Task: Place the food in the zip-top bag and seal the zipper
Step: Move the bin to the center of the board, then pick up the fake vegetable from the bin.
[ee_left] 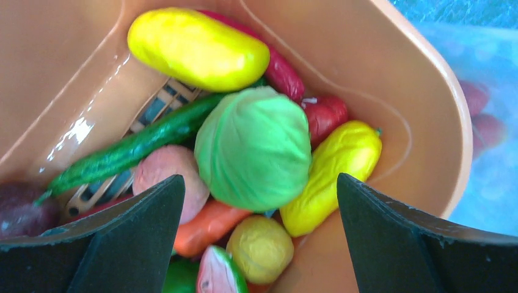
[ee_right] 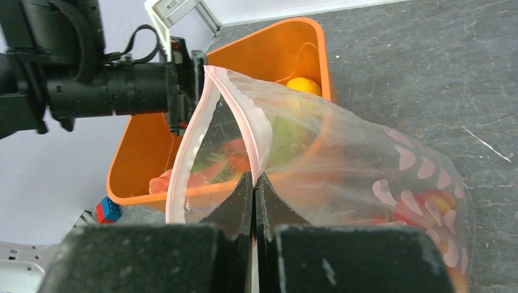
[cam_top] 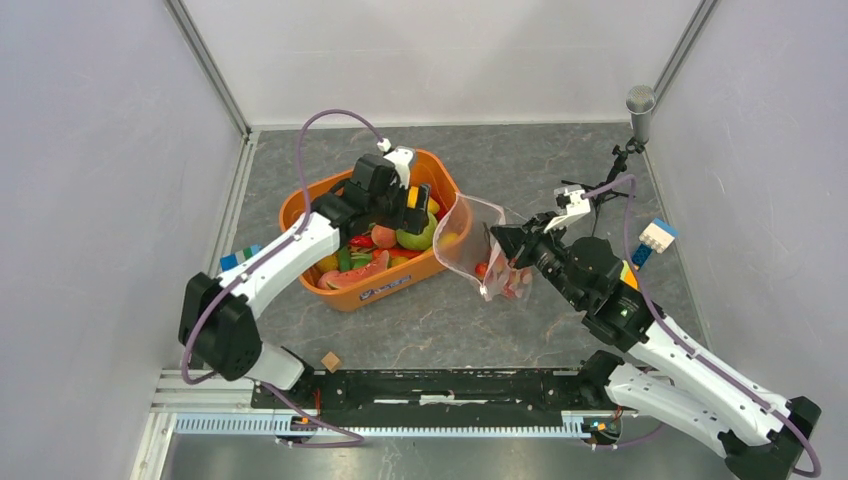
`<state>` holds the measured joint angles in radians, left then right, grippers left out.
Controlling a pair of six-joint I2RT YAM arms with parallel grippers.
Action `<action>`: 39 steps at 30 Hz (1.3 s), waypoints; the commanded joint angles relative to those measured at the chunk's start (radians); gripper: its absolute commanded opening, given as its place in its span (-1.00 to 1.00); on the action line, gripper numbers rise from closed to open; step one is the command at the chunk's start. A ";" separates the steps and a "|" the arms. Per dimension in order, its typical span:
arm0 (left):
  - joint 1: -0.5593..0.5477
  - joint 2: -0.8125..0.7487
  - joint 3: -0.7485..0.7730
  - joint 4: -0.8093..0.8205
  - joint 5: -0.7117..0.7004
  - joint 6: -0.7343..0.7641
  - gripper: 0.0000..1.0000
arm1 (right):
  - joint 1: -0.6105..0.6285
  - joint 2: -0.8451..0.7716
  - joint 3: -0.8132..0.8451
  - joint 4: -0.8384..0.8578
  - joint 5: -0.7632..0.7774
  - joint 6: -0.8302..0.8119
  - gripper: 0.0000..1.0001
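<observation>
The food, a heap of toy fruit and vegetables, fills the orange tub (cam_top: 330, 200). My left gripper (ee_left: 259, 180) hangs open just above it, its jaws straddling a green round cabbage (ee_left: 253, 146) without touching it. Around the cabbage lie two yellow pieces (ee_left: 198, 49), a long green pod (ee_left: 134, 149) and an orange piece (ee_left: 207, 226). The zip-top bag (cam_top: 480, 250) stands beside the tub's right end with its mouth gaping towards the tub. My right gripper (ee_right: 253, 180) is shut on the near side of the zipper (ee_right: 183, 159). Red pieces (ee_right: 421, 213) lie inside the bag.
White and blue building blocks (cam_top: 655, 238) sit at the right wall and more blocks (cam_top: 238, 258) left of the tub. A small wooden cube (cam_top: 331, 361) lies near the front rail. A microphone (cam_top: 640, 105) stands at the back right corner.
</observation>
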<state>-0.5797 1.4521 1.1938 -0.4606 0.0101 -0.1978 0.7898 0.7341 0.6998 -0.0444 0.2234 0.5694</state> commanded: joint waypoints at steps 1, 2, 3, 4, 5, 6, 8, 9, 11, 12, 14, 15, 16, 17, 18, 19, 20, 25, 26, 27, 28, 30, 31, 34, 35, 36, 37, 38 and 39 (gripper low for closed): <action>0.036 0.098 0.024 0.172 0.080 -0.023 1.00 | 0.001 -0.017 0.008 -0.009 0.044 0.009 -1.00; 0.051 0.123 0.028 0.180 0.115 -0.024 1.00 | 0.000 -0.018 0.010 -0.012 0.045 0.009 -1.00; 0.061 0.142 0.033 0.187 0.138 -0.025 1.00 | 0.000 -0.015 0.012 -0.015 0.043 0.009 -1.00; 0.070 0.165 0.037 0.191 0.157 -0.024 1.00 | 0.001 -0.015 0.013 -0.017 0.042 0.008 -1.00; 0.074 0.186 0.042 0.193 0.165 -0.020 1.00 | 0.000 -0.012 0.013 -0.015 0.043 0.009 -1.00; 0.077 0.208 0.049 0.187 0.162 -0.016 0.98 | 0.000 -0.011 0.013 -0.013 0.042 0.012 -1.00; 0.078 0.240 0.059 0.160 0.168 -0.008 0.86 | 0.000 0.000 0.015 -0.008 0.032 0.013 -1.00; 0.078 0.244 0.051 0.158 0.171 -0.009 0.79 | 0.000 0.004 0.018 -0.008 0.027 0.013 -1.00; 0.077 0.236 0.023 0.170 0.168 -0.019 0.53 | 0.001 0.013 0.019 -0.005 0.024 0.013 -1.00; 0.078 0.223 0.009 0.174 0.173 -0.021 0.46 | 0.001 0.017 0.018 -0.003 0.022 0.014 -1.00; 0.078 0.190 -0.019 0.186 0.174 -0.026 0.26 | 0.001 0.023 0.018 0.000 0.017 0.016 -1.00; 0.077 0.171 -0.029 0.190 0.167 -0.027 0.20 | 0.000 0.025 0.017 0.004 0.015 0.017 -1.00; 0.077 0.155 -0.040 0.191 0.157 -0.026 0.12 | 0.000 0.028 0.017 0.006 0.015 0.017 -1.00; 0.078 0.136 -0.048 0.191 0.147 -0.026 0.00 | 0.000 0.030 0.018 0.009 0.012 0.018 -1.00; 0.078 0.115 -0.054 0.187 0.136 -0.026 -0.06 | 0.000 0.033 0.018 0.010 0.011 0.017 -1.00; 0.078 0.098 -0.056 0.182 0.125 -0.025 -0.07 | 0.000 0.035 0.018 0.011 0.013 0.017 -1.00; 0.078 0.077 -0.059 0.178 0.117 -0.023 -0.09 | 0.001 0.037 0.019 0.011 0.011 0.017 -1.00; 0.079 -0.025 -0.080 0.172 0.061 -0.027 -0.11 | 0.000 0.044 0.016 0.013 0.015 0.018 -1.00; 0.079 -0.043 -0.081 0.171 0.054 -0.028 -0.11 | 0.000 0.045 0.014 0.012 0.017 0.017 -1.00; 0.080 -0.067 -0.085 0.171 0.049 -0.029 -0.12 | 0.000 0.048 0.014 0.014 0.022 0.017 -1.00; 0.079 -0.089 -0.088 0.171 0.044 -0.030 -0.16 | 0.000 0.050 0.013 0.012 0.027 0.018 -1.00; 0.079 -0.128 -0.089 0.165 0.041 -0.036 -0.18 | 0.000 0.054 0.012 0.014 0.034 0.021 -1.00; 0.079 -0.149 -0.090 0.163 0.044 -0.039 -0.17 | 0.000 0.060 0.012 0.016 0.033 0.022 -1.00; 0.079 -0.221 -0.098 0.152 0.051 -0.045 -0.14 | 0.000 0.074 0.012 0.019 0.022 0.035 -1.00; 0.079 -0.241 -0.101 0.148 0.054 -0.045 -0.12 | 0.000 0.078 0.007 0.025 0.012 0.041 -1.00; 0.079 -0.264 -0.103 0.143 0.058 -0.043 -0.12 | 0.000 0.082 0.000 0.031 0.008 0.046 -1.00; 0.079 -0.283 -0.104 0.137 0.061 -0.042 -0.11 | 0.000 0.082 -0.008 0.036 0.008 0.053 -1.00; 0.079 -0.301 -0.105 0.131 0.067 -0.043 -0.11 | 0.000 0.082 -0.016 0.038 0.007 0.059 -1.00; 0.080 -0.321 -0.103 0.124 0.077 -0.042 -0.11 | 0.000 0.080 -0.024 0.038 0.007 0.062 -1.00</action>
<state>-0.5014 1.2152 1.0958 -0.3252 0.0769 -0.2161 0.7898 0.8139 0.6968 -0.0528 0.2367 0.6037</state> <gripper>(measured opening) 0.618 0.010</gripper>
